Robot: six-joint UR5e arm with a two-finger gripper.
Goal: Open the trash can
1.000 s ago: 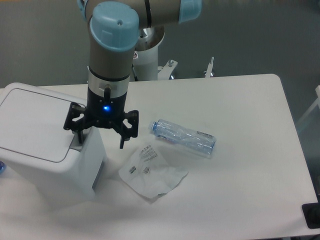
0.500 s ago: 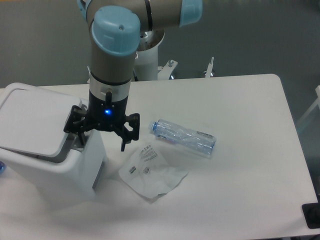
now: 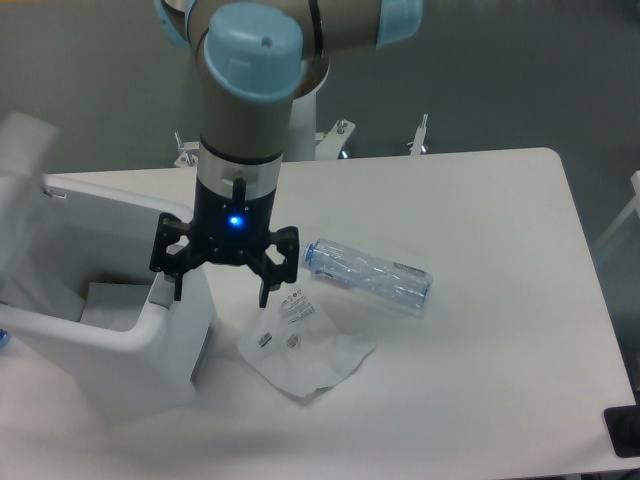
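Camera view: large white boxy plastic trash can (image 3: pixel 110 345) at the table's (image 3: pixel 480 300) left edge, lid a blurred upright shape at far left.
Stiff, light and smooth, it likely needs only a press on its front rim, no grasp; black two-finger gripper (image 3: pixel 222 292) hovers there, jaws apart, empty, interior exposed.

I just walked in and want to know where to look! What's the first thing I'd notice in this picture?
The big robot arm with pale blue caps, whose black gripper hangs open with a blue light glowing above it. Right beside it, at the left, the white trash can stands open, its lid a blur swung up at the far left. On the table lie a clear plastic bottle and a crumpled plastic wrapper.
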